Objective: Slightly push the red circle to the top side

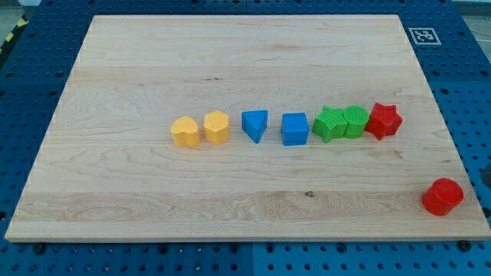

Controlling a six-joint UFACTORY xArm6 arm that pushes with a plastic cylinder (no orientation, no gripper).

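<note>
The red circle (443, 196) lies near the bottom right corner of the wooden board (153, 61), apart from the other blocks. My tip shows only partly in the camera view, at the right edge, just right of and above the red circle. A red star (383, 120) sits at the right end of a row of blocks across the middle of the board.
The row runs from left to right: a yellow block (185, 132), a yellow hexagon (217, 128), a blue triangle (255, 125), a blue cube (294, 129), a green star (331, 124), a green block (355, 121). The board's right edge runs close to the red circle.
</note>
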